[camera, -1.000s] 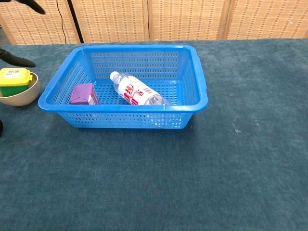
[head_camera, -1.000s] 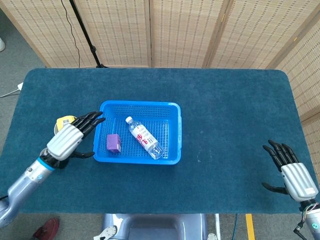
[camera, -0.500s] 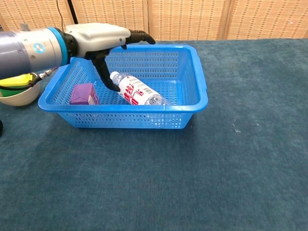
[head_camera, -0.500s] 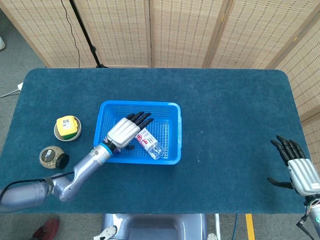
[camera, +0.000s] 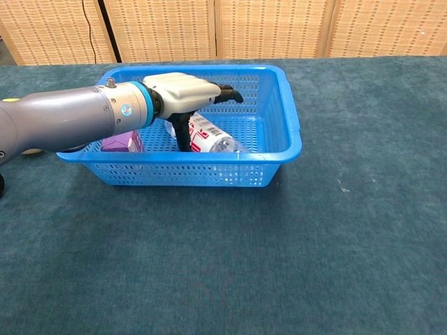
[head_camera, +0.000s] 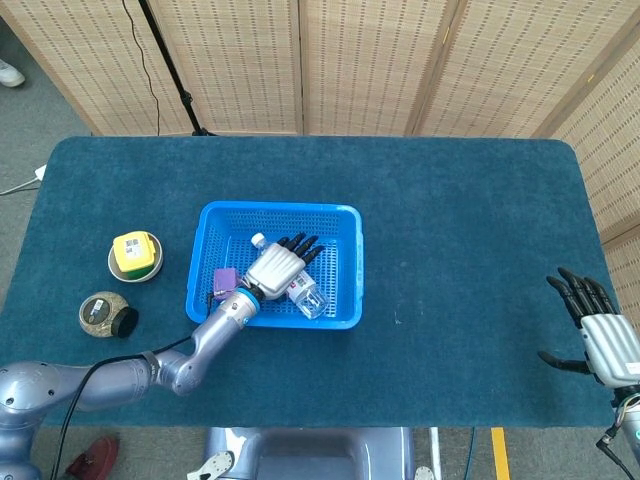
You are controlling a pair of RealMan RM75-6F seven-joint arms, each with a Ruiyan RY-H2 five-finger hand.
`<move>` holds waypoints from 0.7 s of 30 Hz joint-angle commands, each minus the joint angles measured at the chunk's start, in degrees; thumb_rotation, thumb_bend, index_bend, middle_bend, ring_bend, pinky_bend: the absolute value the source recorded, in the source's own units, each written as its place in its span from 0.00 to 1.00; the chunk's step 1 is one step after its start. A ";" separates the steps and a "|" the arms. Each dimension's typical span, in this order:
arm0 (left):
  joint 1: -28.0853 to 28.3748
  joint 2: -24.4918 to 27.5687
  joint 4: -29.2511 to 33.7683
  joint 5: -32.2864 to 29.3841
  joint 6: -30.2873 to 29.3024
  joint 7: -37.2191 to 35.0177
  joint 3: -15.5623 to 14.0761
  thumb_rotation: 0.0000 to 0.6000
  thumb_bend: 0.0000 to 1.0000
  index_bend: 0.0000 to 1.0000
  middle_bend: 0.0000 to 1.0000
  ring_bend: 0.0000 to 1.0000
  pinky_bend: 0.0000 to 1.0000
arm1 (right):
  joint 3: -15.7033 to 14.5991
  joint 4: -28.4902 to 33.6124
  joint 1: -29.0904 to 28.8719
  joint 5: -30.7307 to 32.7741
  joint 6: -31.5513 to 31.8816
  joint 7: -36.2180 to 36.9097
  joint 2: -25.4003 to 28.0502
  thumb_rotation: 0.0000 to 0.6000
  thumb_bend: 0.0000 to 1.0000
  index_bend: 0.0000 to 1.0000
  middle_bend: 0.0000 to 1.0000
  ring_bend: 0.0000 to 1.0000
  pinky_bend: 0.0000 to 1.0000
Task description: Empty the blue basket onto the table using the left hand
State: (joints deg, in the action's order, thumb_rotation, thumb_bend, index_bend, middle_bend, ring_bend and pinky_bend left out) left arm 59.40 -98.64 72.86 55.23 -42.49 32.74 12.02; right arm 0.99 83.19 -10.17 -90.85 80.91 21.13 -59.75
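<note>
Your left hand (head_camera: 275, 268) is inside the blue basket (head_camera: 345, 270), hovering over the water bottle (head_camera: 306, 295). Fingers (camera: 225, 92) are spread above it and the thumb hangs down beside the bottle, nothing gripped. The bottle lies on its side on the basket floor, cap toward the far left. The purple box (head_camera: 224, 279) sits in the basket's left part, just beside your wrist. The basket rests on the blue counter (head_camera: 460, 230). Your right hand (head_camera: 604, 338) is near the counter's right edge, fingers apart, empty. Left of the basket: a yellow-lidded tub (head_camera: 134, 253) in a bowl and a round jar (head_camera: 103, 314).
</note>
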 commanded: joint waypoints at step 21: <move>-2.07 5.79 9.78 5.42 -9.87 -3.97 1.41 1.00 0.33 0.67 0.53 0.48 0.55 | -0.38 0.53 0.20 -1.21 0.71 -0.23 0.12 1.00 0.00 0.02 0.01 0.00 0.00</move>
State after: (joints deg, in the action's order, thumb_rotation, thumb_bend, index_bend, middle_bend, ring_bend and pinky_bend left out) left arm 58.92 -96.37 78.34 56.94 -49.59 31.80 12.55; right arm 0.62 83.71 -9.98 -92.06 81.61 20.90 -59.63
